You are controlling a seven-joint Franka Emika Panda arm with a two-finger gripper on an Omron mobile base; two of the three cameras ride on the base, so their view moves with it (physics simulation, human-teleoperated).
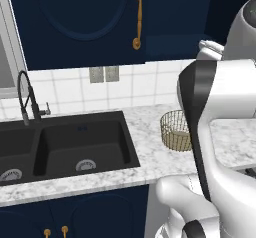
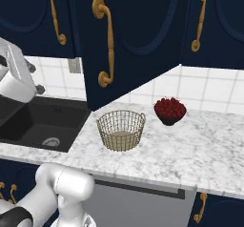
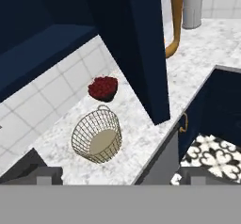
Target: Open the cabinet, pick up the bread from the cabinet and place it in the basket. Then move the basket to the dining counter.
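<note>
Basket below end effector — open, empty.

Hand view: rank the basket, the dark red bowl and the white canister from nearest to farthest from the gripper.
1. basket, just ahead of the gripper on the counter
2. dark red bowl, beyond it by the tiles
3. white canister, far end of the counter

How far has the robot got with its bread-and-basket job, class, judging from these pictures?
Done: one cabinet door stands swung open over the counter. In hand: nothing; the claw is open and holds nothing, looking down past the open door at the basket. Left: the basket is empty, showing only its pale bottom, and sits on the sink counter beside a dark red object. The bread must be fetched and dropped in, then the basket carried to the dining counter.
</note>
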